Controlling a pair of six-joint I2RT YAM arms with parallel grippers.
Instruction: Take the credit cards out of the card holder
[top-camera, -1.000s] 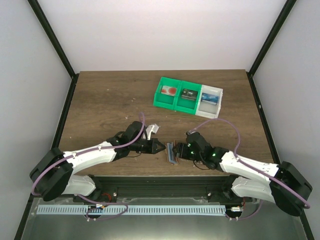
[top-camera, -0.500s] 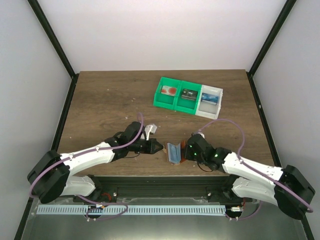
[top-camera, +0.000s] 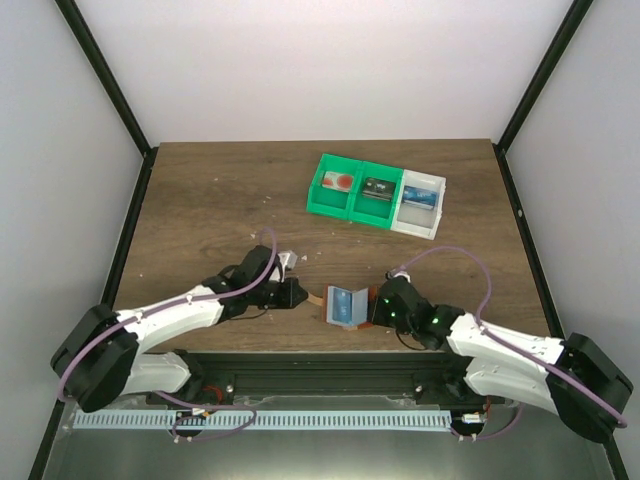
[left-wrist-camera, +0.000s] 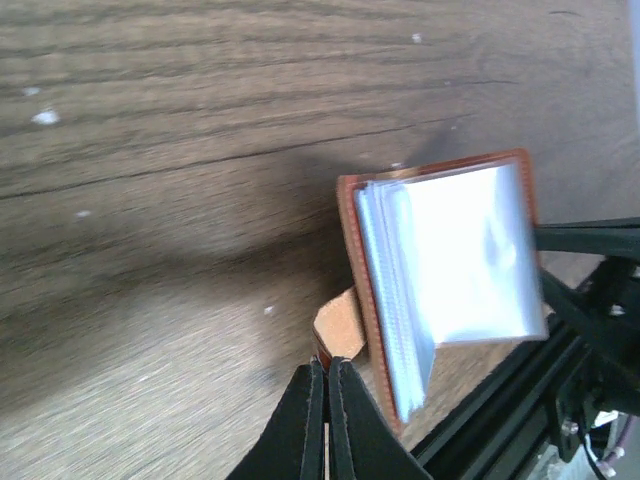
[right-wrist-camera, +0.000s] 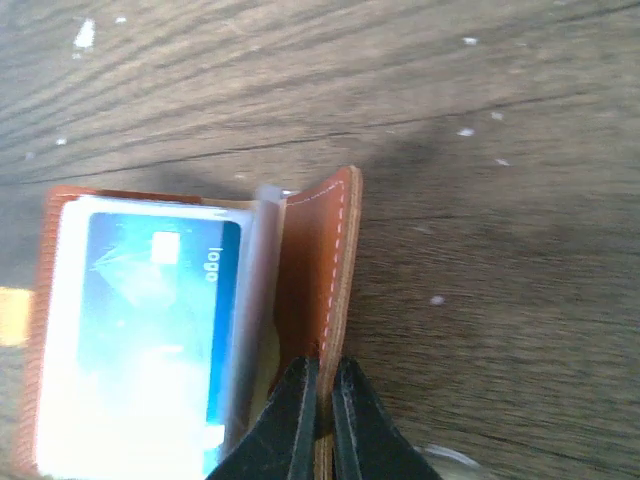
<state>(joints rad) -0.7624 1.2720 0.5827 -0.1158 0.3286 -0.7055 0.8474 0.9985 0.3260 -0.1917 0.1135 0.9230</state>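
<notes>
Two grippers brace the card holder open. The left gripper is pinched on its leather tab, and the right gripper is clamped on the right cover. The blue card sits in the pocket left of my right fingertips. I judge one gripper must release to draw it, while the other pins the holder flat.

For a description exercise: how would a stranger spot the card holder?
At the table's near edge, between the left gripper and right gripper, the card holder is held open. Unlike the green and white bins behind, it is reddish-brown leather with a blue card inside.
</notes>
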